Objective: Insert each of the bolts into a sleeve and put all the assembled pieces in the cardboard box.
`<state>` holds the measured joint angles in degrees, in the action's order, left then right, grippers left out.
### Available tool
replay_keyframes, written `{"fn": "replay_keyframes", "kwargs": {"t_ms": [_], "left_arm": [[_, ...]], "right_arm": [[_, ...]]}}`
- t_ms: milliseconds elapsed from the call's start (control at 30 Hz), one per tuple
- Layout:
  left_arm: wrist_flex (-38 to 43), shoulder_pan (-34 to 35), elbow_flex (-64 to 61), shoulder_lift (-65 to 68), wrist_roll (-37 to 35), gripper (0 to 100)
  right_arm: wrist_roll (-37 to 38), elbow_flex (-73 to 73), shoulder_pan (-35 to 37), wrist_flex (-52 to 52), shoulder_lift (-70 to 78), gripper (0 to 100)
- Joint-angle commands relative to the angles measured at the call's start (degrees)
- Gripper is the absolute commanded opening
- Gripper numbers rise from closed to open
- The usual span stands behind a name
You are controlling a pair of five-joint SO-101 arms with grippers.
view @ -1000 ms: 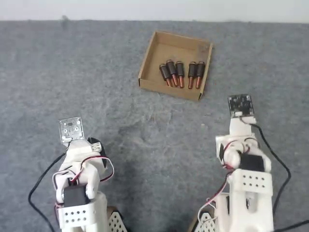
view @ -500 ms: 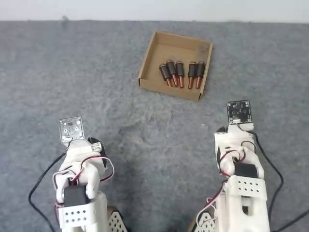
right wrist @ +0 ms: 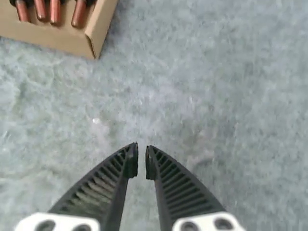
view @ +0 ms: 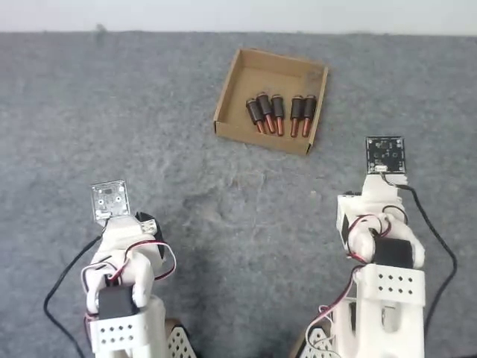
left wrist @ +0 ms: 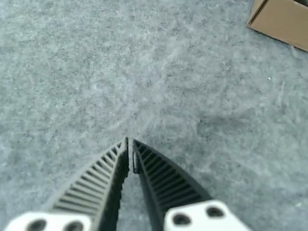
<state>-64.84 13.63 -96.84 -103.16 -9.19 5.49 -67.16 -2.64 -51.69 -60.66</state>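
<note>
The cardboard box (view: pixel 240 82) lies at the far middle of the grey mat. Inside it, several assembled pieces (view: pixel 277 113), black sleeves with copper-coloured bolts, lie side by side. The left arm (view: pixel 123 253) stands at the near left, far from the box. Its gripper (left wrist: pixel 130 142) is shut over bare mat, holding nothing. Just below and to the right of the box stands the right arm (view: pixel 380 239). Its gripper (right wrist: pixel 141 150) hovers over the mat, shut apart from a thin slit, with nothing between its fingers. The box corner (right wrist: pixel 94 29) and bolt ends (right wrist: pixel 48 10) show ahead of it.
Grey felt mat (view: pixel 223 194) covers the table, with open room between the arms and the box. A pale wall edge runs along the far side. A corner of the box (left wrist: pixel 281 19) appears in the left wrist view.
The right arm drew back a little, then swung to the right and slightly forward. The left arm and the box with its pieces have not moved.
</note>
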Motion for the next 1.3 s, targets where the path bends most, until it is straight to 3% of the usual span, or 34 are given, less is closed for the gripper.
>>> {"fn": "replay_keyframes", "kwargs": {"t_ms": [0, 200, 600, 767, 1033, 1167, 1267], "left_arm": [[-0.3, -0.2, 0.3, -1.1, 0.4, 1], [-0.3, -0.2, 0.3, -1.1, 0.4, 1], [-0.3, -0.2, 0.3, -1.1, 0.4, 1], [-0.3, -0.2, 0.3, -1.1, 0.4, 1], [-0.3, -0.2, 0.3, -1.1, 0.4, 1], [-0.2, -0.2, 0.3, -1.1, 0.6, 1], [-0.2, -0.1, 0.3, -1.1, 4.6, 1]], "right_arm": [[-0.6, 5.9, -0.7, -5.3, -1.8, 0.6], [-0.6, 8.2, -0.2, -10.2, -6.3, 0.6], [-0.5, -4.4, -0.3, -9.7, -35.3, 0.6], [-0.5, -9.0, -0.2, -9.3, -36.4, 0.6], [-0.5, -22.2, -0.2, 0.0, -36.9, 0.6], [-1.0, -25.7, -0.2, -0.1, -36.9, 0.6], [-0.9, -26.9, -0.1, -2.9, -36.9, 0.6]]}}
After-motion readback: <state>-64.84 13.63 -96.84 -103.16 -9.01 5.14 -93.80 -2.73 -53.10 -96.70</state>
